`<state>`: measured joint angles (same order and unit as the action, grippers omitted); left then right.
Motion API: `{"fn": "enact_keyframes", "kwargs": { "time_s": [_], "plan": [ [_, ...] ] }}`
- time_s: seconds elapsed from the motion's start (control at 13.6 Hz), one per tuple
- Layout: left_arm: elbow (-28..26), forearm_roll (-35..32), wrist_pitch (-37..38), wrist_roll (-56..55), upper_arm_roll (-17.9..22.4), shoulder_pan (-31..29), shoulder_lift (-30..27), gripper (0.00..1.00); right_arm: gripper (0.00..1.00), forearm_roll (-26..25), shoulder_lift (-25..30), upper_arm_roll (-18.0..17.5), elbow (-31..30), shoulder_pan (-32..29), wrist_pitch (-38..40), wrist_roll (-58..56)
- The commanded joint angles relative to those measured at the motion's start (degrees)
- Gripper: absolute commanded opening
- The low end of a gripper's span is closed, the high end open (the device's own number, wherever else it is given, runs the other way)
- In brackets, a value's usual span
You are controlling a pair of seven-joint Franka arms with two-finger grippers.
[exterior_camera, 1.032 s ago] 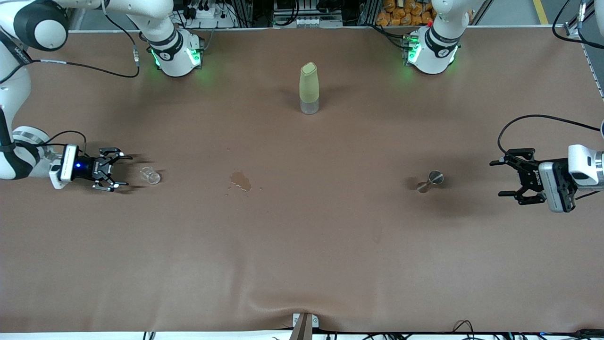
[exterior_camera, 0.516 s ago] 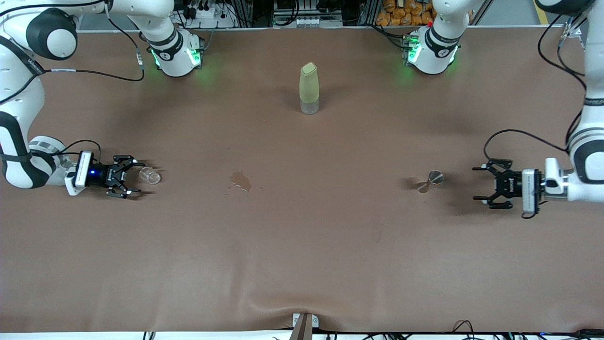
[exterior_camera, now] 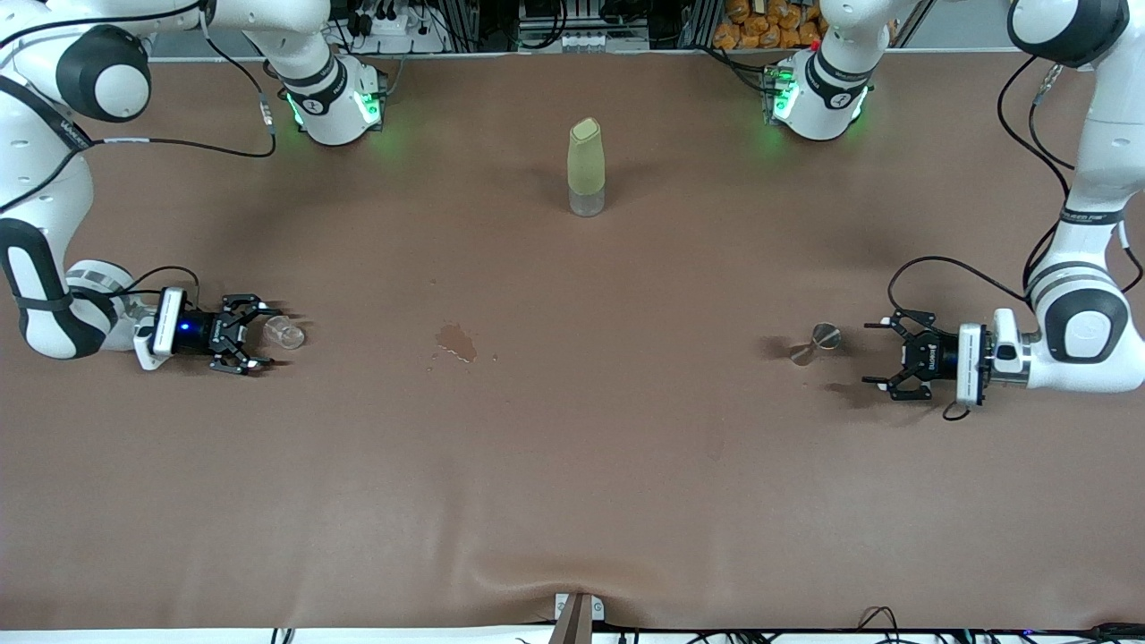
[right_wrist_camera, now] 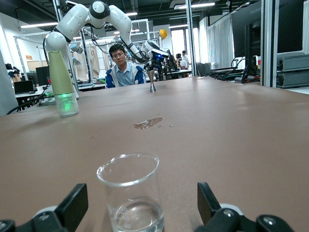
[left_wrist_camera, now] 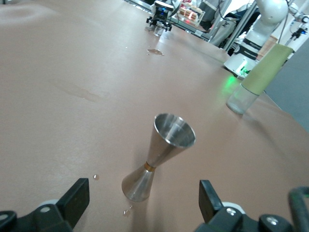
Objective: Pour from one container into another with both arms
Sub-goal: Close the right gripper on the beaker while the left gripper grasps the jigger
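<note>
On the brown bench (exterior_camera: 572, 465), at the right arm's end, the right tool (exterior_camera: 259, 334) lies low over the surface with its fingers spread, level with a small clear glass beaker (exterior_camera: 286, 333) that stands upright just in front of them, untouched. From the high camera the beaker is only a faint ring; the right wrist view shows the clear glass beaker (right_wrist_camera: 130, 193) between the two spread fingertips (right_wrist_camera: 72, 203) with a little clear liquid in its bottom and a pouring lip on its rim.

Toward the middle lies a small wet spill (exterior_camera: 456, 342). Farther from the front camera, between the two bases, stands a tall bottle (exterior_camera: 586, 170) with a pale green sleeve and a clear base.

Toward the left arm's end a steel jigger (exterior_camera: 816, 343) stands upright. The left wrist view shows what the high camera does not: the steel jigger (left_wrist_camera: 161, 162) is an hourglass of two cones joined by a thin gold band, wider cup uppermost, with droplets on the bench by its foot. The left tool (exterior_camera: 881, 360) is low beside it, fingers spread and apart from the jigger.
</note>
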<state>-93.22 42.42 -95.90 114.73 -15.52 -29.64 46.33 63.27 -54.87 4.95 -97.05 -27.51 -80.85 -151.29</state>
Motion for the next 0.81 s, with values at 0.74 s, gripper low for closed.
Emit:
{"fn": "enact_keyframes", "kwargs": {
  "time_s": [0.74],
  "plan": [
    [0.14, 1.62, -0.87, 5.94, -0.12, 3.61, 3.41, 1.00, 1.00, 1.42, -1.38, -0.11, 1.07, 0.88, 0.25, -0.67]
  ]
}}
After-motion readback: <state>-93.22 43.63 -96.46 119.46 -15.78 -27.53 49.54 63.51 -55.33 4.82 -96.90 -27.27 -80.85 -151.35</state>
